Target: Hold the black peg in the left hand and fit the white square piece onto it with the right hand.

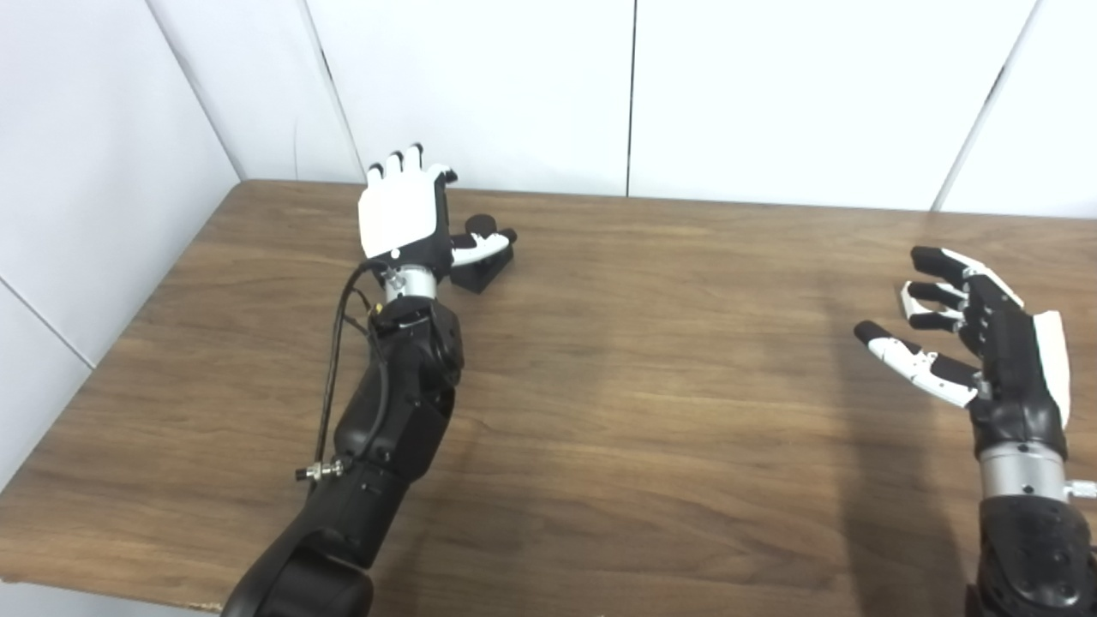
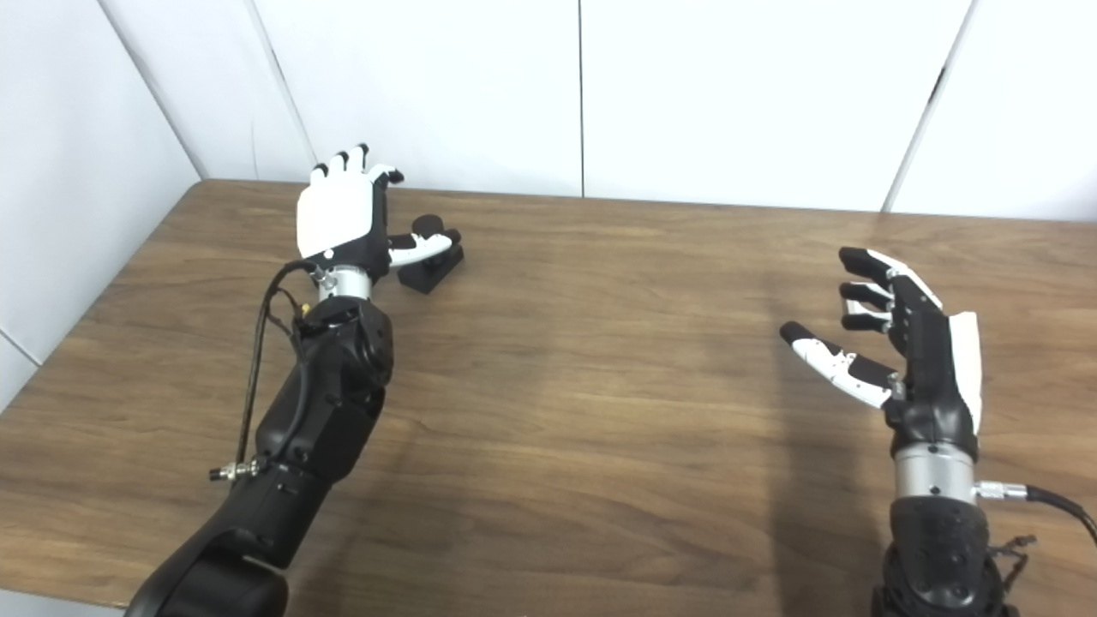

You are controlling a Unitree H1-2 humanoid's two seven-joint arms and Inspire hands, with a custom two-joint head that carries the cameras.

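Note:
The black peg (image 1: 482, 261) sits on the wooden table (image 1: 651, 360) at the back left, a short round post on a black block. My left hand (image 1: 404, 214) hovers just left of it, open, fingers pointing away from me and the thumb stretched over the block; whether the thumb touches it I cannot tell. My right hand (image 1: 977, 330) is raised at the right side, open, palm facing left, holding nothing. The white square piece shows in part behind the fingers of my right hand.
White wall panels (image 1: 771, 94) stand along the back edge of the table and down its left side. A black cable (image 1: 338, 360) loops along my left forearm.

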